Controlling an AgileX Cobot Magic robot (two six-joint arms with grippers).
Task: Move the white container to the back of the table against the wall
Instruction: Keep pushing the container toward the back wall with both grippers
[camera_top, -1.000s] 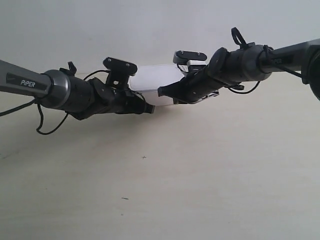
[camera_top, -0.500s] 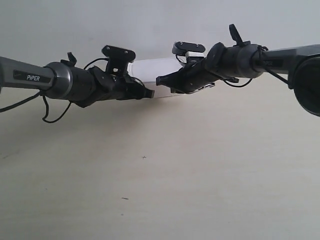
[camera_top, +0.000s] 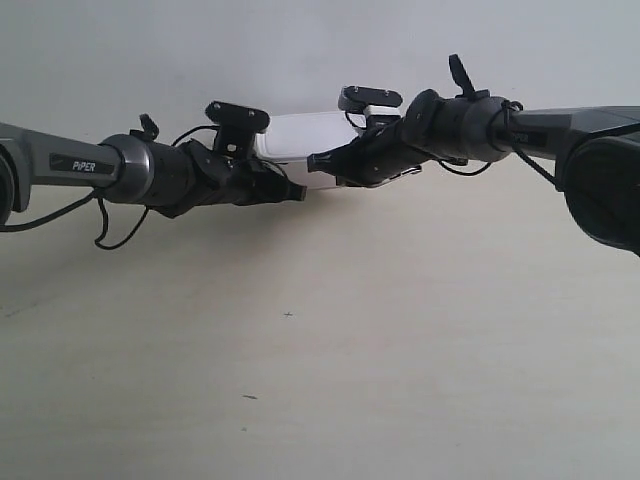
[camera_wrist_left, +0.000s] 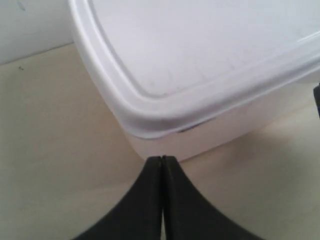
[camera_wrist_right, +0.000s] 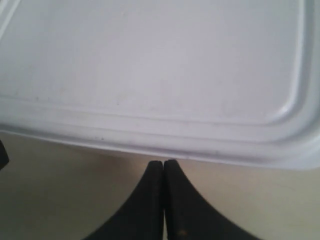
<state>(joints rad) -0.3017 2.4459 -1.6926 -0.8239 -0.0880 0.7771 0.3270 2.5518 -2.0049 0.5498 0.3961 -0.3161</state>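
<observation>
Container (camera_top: 305, 140) at tabletop (camera_top: 400, 350) back edge, ends hidden behind arms. Left claw (camera_wrist_left: 162, 160), right claw (camera_wrist_right: 163, 164) both pressed together against it.

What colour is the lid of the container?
Plain white, with no pattern. The lid shows best in the right wrist view.

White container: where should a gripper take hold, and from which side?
Probably at the lid rim, which overhangs the white container on the side facing away from the wall; come in low from there. The body looks too wide to span.
</observation>
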